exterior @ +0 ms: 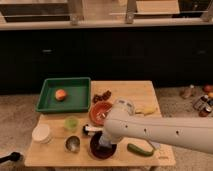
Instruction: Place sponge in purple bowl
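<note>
**Sponge low over the purple bowl, crowded on every side**

At the left, the steel cup stands just beside the purple bowl, near the table's front edge. A sideways drift of the arm as it lifts could tip the cup or push it off. The gripper hangs low over the bowl, mostly hidden behind the white wrist. It is nearly shut, but I cannot tell whether it has hold of anything. A pale blue patch at its tip, most likely the sponge, sits over the bowl's inside. If it rests on the rim rather than in the hollow, it may roll out onto the table. If it clings to the gripper, it could ride back up with it. Pressing too low could skid the shallow bowl toward the edge. Just behind, the orange-red bowl is close enough for a retreating wrist to clip. To the right, the green cucumber lies under the forearm and could be swept aside.

No brand, label or writing can be read anywhere.
</note>
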Controlling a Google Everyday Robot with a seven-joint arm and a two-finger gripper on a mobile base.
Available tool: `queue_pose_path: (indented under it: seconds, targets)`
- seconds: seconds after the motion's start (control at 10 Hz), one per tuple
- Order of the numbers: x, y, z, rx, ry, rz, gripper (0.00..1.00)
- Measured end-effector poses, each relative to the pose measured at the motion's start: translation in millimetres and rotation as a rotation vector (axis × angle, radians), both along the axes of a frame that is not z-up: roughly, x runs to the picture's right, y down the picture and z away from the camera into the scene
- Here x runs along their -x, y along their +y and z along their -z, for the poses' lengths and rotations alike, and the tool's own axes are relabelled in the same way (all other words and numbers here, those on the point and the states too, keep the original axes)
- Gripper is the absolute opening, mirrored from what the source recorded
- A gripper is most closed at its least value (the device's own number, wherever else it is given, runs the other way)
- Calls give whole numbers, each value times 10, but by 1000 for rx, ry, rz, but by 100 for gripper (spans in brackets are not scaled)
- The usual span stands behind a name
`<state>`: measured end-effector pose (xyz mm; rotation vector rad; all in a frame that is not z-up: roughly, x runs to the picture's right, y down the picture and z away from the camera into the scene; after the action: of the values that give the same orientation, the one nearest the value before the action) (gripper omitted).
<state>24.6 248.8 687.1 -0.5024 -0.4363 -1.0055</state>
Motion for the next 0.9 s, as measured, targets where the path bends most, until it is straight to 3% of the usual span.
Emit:
queue_pose_path:
  seconds: [0.3, 0.9]
  targets:
    - [19, 21, 1, 6, -11, 16, 1]
    - [53, -31, 178, -17, -46, 14, 0]
